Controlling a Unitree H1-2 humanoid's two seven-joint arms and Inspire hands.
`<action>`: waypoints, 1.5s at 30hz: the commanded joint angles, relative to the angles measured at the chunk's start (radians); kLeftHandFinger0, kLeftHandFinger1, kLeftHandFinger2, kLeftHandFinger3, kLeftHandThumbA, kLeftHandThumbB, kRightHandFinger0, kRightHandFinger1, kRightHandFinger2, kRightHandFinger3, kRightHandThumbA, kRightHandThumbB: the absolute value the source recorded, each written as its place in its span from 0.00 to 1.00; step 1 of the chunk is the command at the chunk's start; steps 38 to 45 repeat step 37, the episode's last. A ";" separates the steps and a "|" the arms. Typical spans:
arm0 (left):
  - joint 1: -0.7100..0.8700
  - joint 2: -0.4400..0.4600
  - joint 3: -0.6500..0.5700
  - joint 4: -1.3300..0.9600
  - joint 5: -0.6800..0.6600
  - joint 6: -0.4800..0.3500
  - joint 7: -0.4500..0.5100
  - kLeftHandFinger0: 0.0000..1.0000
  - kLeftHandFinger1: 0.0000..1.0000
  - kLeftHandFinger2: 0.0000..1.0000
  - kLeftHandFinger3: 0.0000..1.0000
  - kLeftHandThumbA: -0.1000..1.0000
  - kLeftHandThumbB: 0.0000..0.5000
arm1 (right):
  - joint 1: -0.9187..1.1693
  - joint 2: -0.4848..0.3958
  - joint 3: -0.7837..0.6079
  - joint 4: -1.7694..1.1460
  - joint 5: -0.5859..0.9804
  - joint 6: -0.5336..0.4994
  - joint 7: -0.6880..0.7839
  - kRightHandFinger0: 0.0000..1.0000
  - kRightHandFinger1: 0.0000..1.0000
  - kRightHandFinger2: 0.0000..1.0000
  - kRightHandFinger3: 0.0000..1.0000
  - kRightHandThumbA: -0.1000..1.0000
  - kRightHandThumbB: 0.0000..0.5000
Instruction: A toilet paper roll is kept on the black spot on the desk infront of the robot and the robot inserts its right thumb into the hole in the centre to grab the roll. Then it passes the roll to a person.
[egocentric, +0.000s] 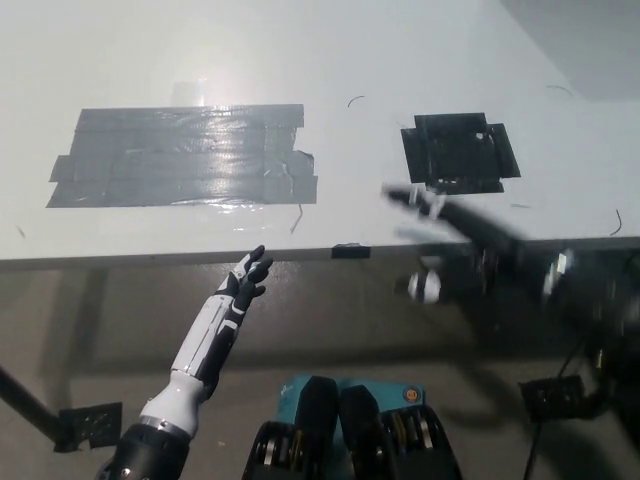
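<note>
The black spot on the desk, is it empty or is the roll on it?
Empty: the black spot shows bare tape, no roll. The blurred right hand reaches toward its near edge; the left hand is held in front of the desk edge.

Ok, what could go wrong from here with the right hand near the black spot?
1. No roll shows on the black spot, so the right hand may close on nothing.
2. That hand is blurred and low over the desk near its front edge; it might clip it.
The left hand is held in front of that edge.
</note>
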 joint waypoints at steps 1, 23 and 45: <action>-0.019 -0.016 0.010 -0.046 -0.005 -0.037 0.014 1.00 1.00 1.00 1.00 1.00 0.44 | 0.311 0.201 -0.259 -0.335 0.046 -0.420 -0.391 1.00 1.00 1.00 1.00 0.75 0.46; 0.154 -0.024 -0.015 -0.079 0.006 -0.064 0.005 1.00 1.00 1.00 1.00 1.00 0.43 | 0.520 0.313 -0.364 -0.013 0.167 -0.605 -0.300 1.00 1.00 1.00 1.00 0.75 0.33; 0.163 -0.027 -0.001 -0.083 0.007 -0.078 0.015 1.00 1.00 1.00 1.00 1.00 0.44 | 0.506 0.304 -0.342 0.030 0.153 -0.663 -0.299 1.00 1.00 1.00 1.00 0.89 0.46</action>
